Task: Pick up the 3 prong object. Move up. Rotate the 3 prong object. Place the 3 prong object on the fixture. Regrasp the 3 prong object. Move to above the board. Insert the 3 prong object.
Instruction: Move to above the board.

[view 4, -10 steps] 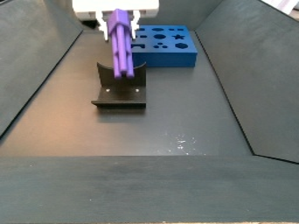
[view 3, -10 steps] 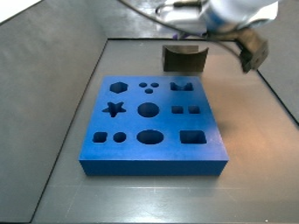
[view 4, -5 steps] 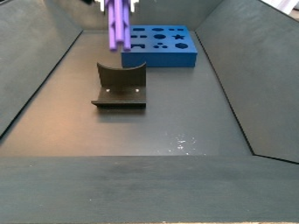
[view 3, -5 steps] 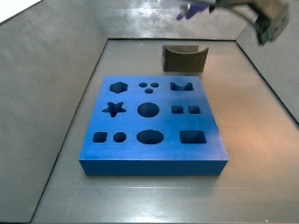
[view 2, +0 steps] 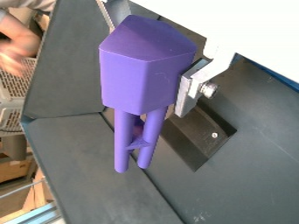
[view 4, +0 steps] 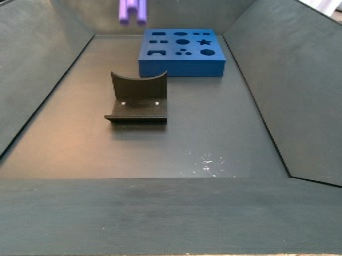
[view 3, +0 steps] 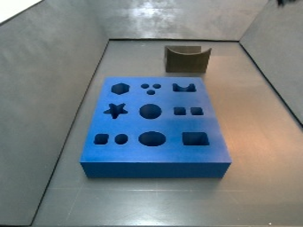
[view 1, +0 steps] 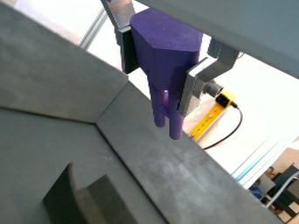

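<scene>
Here the light-purple plastic 3 prong object [view 1: 163, 66] is clamped between the gripper's [view 1: 170, 54] silver fingers [view 1: 214, 70] in both wrist views, prongs hanging free above the floor. In a side view its prong tips [view 4: 130, 12] are seen high above the dark brown notched fixture [view 4: 136, 99], well clear of the bright-blue cutout board [view 3: 154, 125].

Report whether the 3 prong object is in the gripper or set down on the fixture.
In the gripper. Both wrist views show the 3 prong object between the silver fingers, prongs hanging free; the fixture stands bare in both side views.
</scene>
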